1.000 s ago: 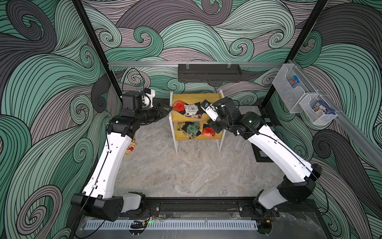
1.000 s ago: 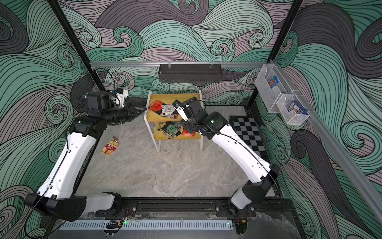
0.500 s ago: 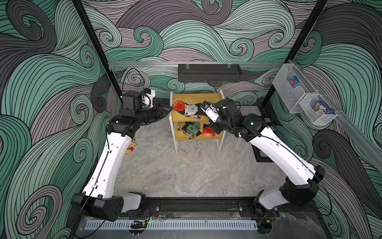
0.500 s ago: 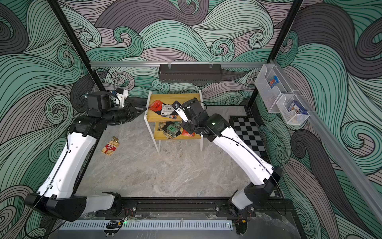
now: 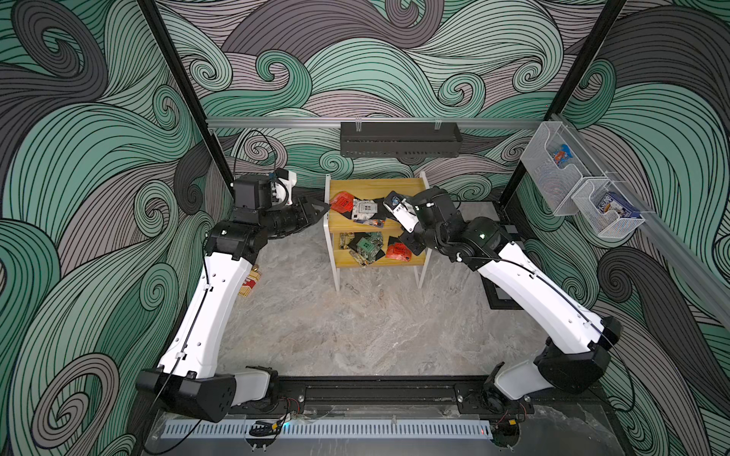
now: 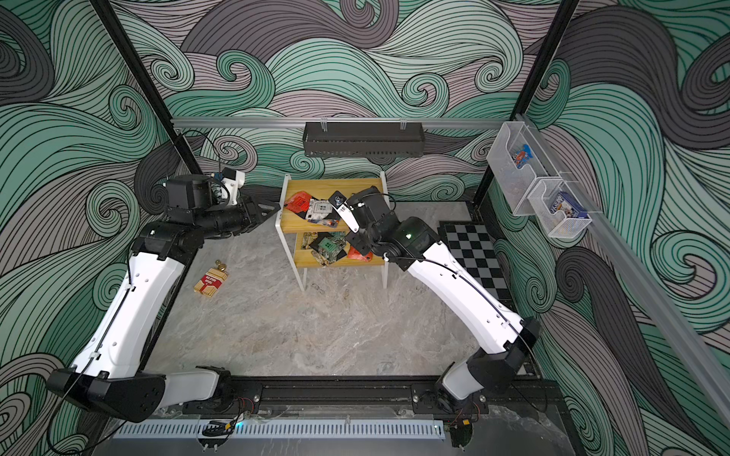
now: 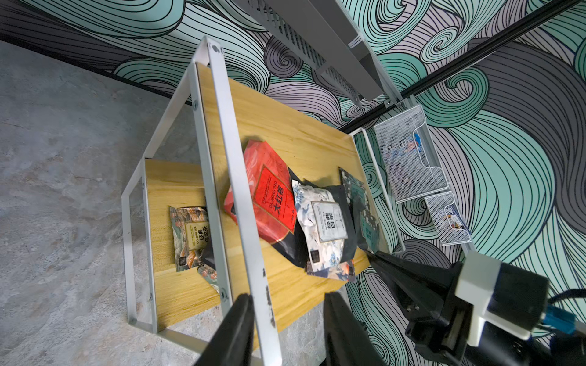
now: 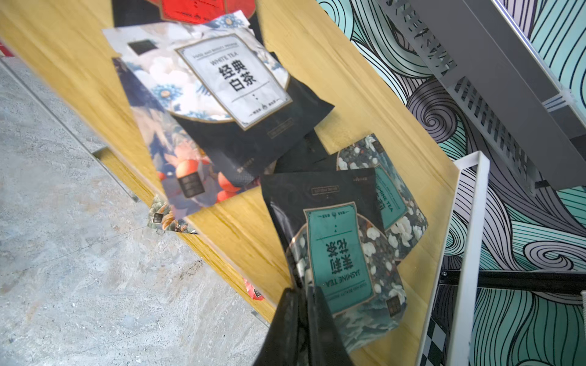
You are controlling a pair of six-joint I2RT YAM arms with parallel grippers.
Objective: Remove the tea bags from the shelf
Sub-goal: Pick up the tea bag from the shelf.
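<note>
The shelf (image 5: 375,186) (image 6: 335,185) has two yellow boards in a white frame. Tea bags lie on both tiers: a red one (image 5: 342,201), a white one (image 5: 364,208), a green one (image 5: 369,246) on the lower board. In the right wrist view my right gripper (image 8: 303,290) is shut on the edge of a teal jasmine tea bag (image 8: 333,250) on the top board; a second teal bag (image 8: 393,202) lies under it. My left gripper (image 7: 287,299) (image 5: 326,205) is open at the shelf's left end, its jaws either side of the white frame bar (image 7: 241,202).
A red-and-white carton (image 6: 210,281) lies on the marble floor by the left arm. A black wall tray (image 5: 399,139) hangs behind the shelf. Two mesh bins (image 5: 553,169) (image 5: 608,213) hang on the right wall. A checkered mat (image 6: 478,252) lies right of the shelf.
My right gripper has closed on the teal tea bag, and its arm has shifted slightly at the top tier. The left arm has not moved.
</note>
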